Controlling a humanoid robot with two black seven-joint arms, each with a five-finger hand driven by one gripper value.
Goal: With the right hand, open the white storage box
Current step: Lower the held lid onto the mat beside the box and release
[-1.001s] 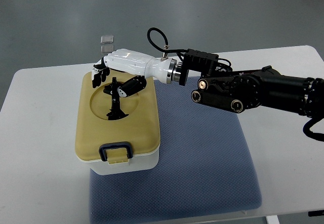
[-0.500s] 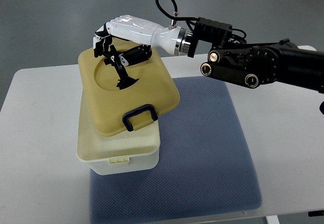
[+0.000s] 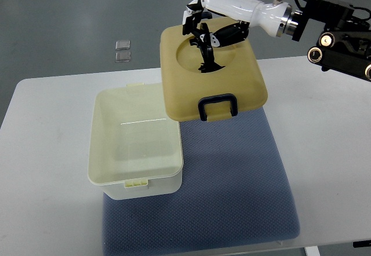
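With the tan plastic lid held at the middle of its top by the right hand, it should be kept level and set down on the blue mat, clear of the open white storage box.

The tan lid is gripped by the right hand at 1 o'clock. The open white storage box is seen at 8 o'clock, on the blue mat.

**Single steep top view**

One camera only, looking steeply down from the robot's side, mid-range. Frames the table, blue mat, floor strip beyond. Right arm enters from the right edge. No second view.
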